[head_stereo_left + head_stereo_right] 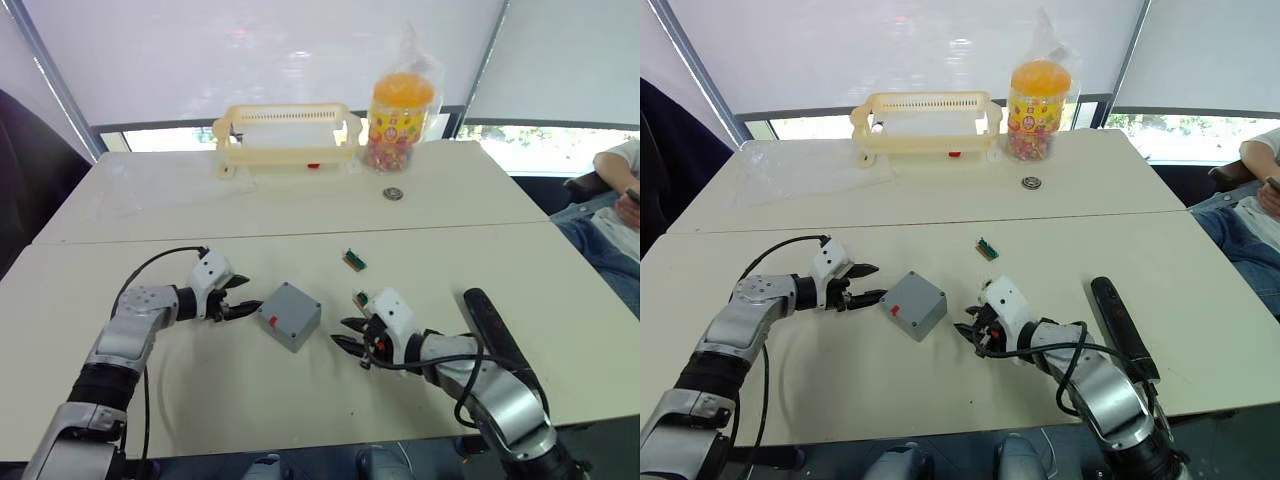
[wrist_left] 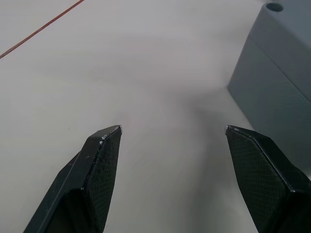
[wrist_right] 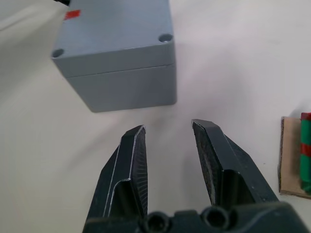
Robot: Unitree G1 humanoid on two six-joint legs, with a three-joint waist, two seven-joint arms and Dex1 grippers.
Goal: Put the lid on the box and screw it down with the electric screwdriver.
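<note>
The grey box (image 1: 290, 315) stands mid-table with a red mark on it. The lid (image 3: 114, 29) lies flat on top, with screw holes at its corners and a seam under it. My left gripper (image 1: 241, 299) is open just left of the box (image 2: 277, 73), its fingertips (image 2: 109, 138) level with one corner and not touching. From the right, my right gripper (image 1: 350, 335) points at the box's side, part shut, a short gap away (image 3: 167, 127). The black electric screwdriver (image 1: 495, 325) lies on the table beside my right forearm.
A small green part (image 1: 353, 260) lies behind the box; another on brown card (image 3: 299, 153) sits by my right gripper. At the back stand a cream basket (image 1: 288, 135), a sweets jar (image 1: 400, 120) and a small round metal piece (image 1: 393, 194). A person (image 1: 615, 210) sits far right.
</note>
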